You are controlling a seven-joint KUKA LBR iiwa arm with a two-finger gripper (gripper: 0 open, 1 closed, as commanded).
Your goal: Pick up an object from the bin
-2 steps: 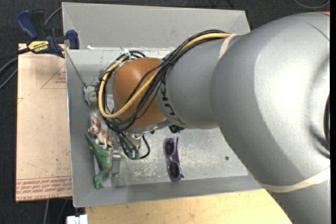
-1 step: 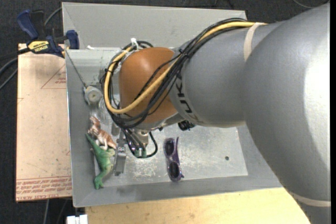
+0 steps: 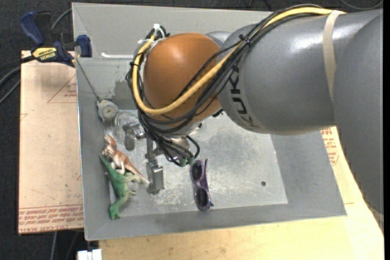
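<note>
**Bin contents and tool, listed largest first**

1. Arm point(image 3: 304, 70) – a grey jointed body that enters from the right of the frame and covers the upper right and centre of the bin.
2. Bin point(image 3: 244, 167) – grey metal with a scuffed floor. Its loose things lie in the lower left part.
3. Orange cover point(image 3: 177, 73) – a smooth dome on the wrist, just left of the frame's centre and above the bin's back half.
4. Cables point(image 3: 298, 9) – one yellow and several black. They run along the arm, loop round the dome and hang in a tangle beneath it.
5. Gripper point(image 3: 155, 178) – it points down below the dome, with its tip close to the bin floor at lower left of centre. Whether it is open or closed cannot be told.
6. Purple sunglasses point(image 3: 201, 184) – folded and lying lengthwise, just to the right of the gripper.
7. Green toy dinosaur point(image 3: 119, 186) – lies just to the left of the gripper's tip, near the bin's lower left corner.
8. Brown-and-white toy dinosaur point(image 3: 119, 158) – lies touching the green one on its upper side.
9. Small round grey piece point(image 3: 108, 109) – sits by the left wall, above the dinosaurs.
</note>
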